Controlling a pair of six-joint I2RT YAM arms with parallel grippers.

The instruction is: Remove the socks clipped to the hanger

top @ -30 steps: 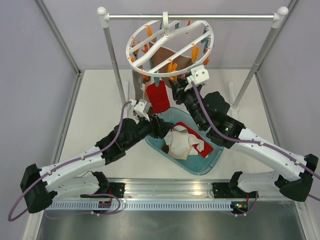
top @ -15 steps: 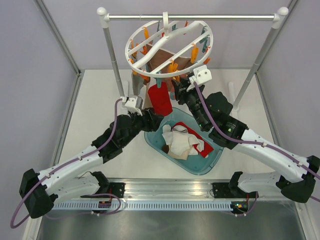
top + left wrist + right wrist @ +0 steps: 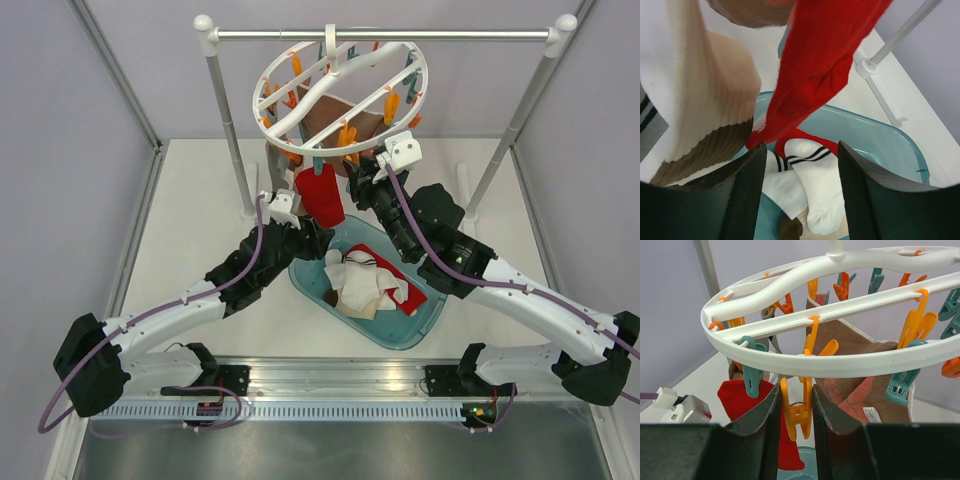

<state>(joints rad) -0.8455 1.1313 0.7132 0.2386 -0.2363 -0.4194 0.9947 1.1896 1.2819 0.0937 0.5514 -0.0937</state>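
The white ring hanger [image 3: 340,90] hangs from the rail, with orange and teal clips. A red sock [image 3: 322,195] hangs from a teal clip [image 3: 751,380] at its near edge. My left gripper [image 3: 312,238] is open and empty, just below and beside the red sock's [image 3: 825,65] lower end. A beige sock with a brown cuff [image 3: 710,110] hangs to its left. My right gripper [image 3: 796,395] is shut on an orange clip [image 3: 799,415] under the ring [image 3: 840,362]. That clip holds no sock that I can see. White striped socks [image 3: 815,185] lie in the basin.
A teal basin [image 3: 420,325] holding several loose socks sits under the hanger, between the arms. The metal rail stand [image 3: 230,130] has white posts at left and right. A brown and coral cloth [image 3: 865,370] hangs inside the ring.
My left gripper has swung out to the left and come back in under the red sock. The right gripper stays on the orange clip. The ring has not tilted.
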